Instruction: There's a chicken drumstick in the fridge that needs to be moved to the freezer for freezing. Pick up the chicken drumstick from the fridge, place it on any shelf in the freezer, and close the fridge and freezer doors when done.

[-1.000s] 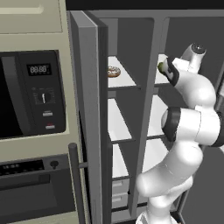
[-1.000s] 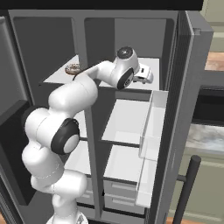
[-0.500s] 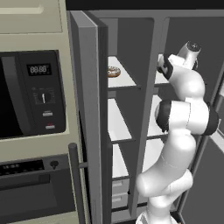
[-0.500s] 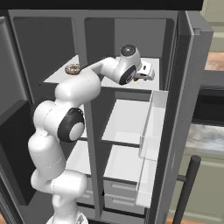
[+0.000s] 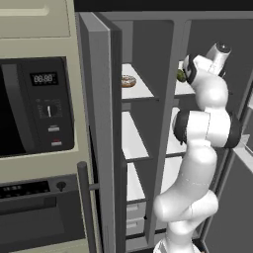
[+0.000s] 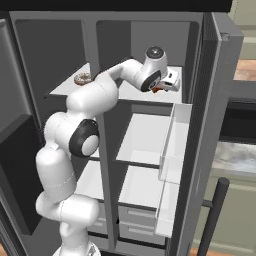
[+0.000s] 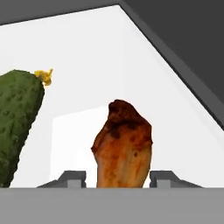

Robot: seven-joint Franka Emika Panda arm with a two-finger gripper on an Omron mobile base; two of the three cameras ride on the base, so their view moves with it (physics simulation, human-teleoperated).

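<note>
The chicken drumstick (image 7: 124,144), orange-brown, stands on the fridge's white top shelf (image 7: 109,52), directly between my fingertips (image 7: 72,177). My gripper (image 7: 118,179) has closed in on it, one tip at each side of its lower end. From the right base view the gripper (image 6: 170,82) reaches over that shelf with a bit of the drumstick (image 6: 157,90) showing under it. Both the fridge door (image 6: 210,100) and the freezer door (image 5: 94,123) stand open.
A dark-green oval fruit (image 7: 17,127) lies just left of the drumstick, also seen as the fruit (image 5: 181,75) beside my hand. A frosted donut (image 5: 128,81) sits on the freezer's top shelf. Clear door bins (image 6: 175,135) hang close on the right. An oven and microwave (image 5: 34,108) stand left.
The hand has pushed further in over the top shelf, and the fingers have drawn in from wide open to either side of the drumstick.
</note>
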